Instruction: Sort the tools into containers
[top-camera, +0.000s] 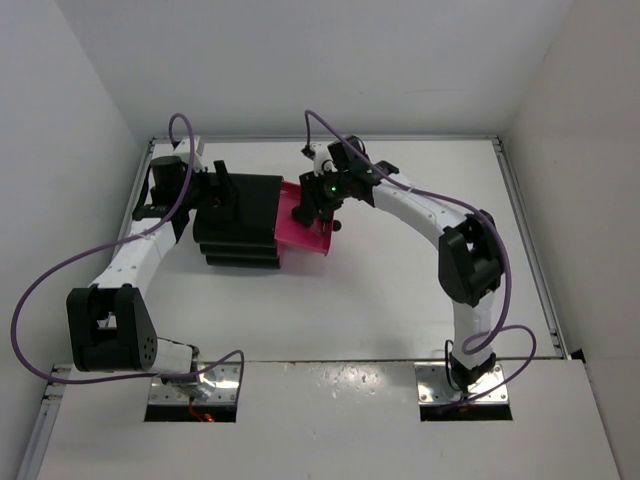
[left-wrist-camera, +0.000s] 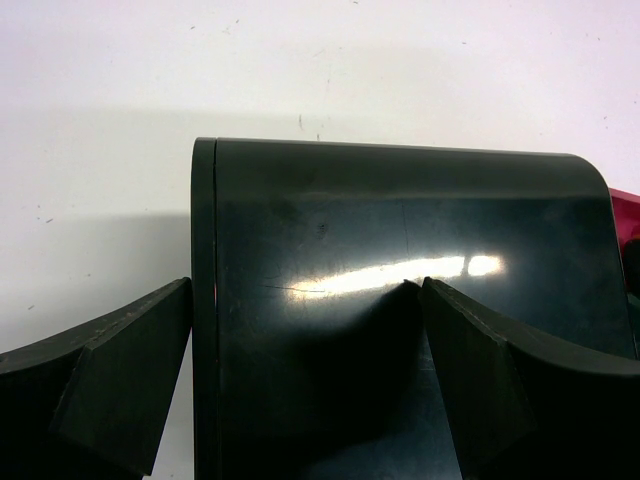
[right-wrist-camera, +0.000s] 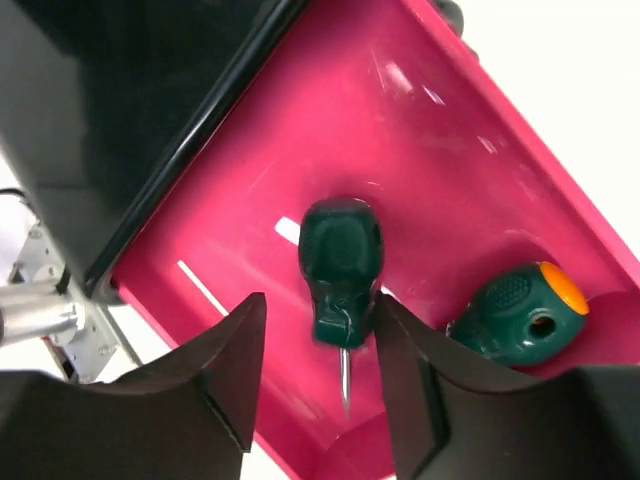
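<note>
Two screwdrivers (right-wrist-camera: 340, 265) (right-wrist-camera: 520, 312) lie inside the drawer (right-wrist-camera: 450, 150), right claw (right-wrist-camera: 318, 310) spread above.

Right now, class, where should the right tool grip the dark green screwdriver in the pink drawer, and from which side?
Grip the dark green screwdriver by its fat handle, coming down through the pink drawer's open top. The handle sits between the right tool's open fingers; the thin shaft would probably slip.
</note>
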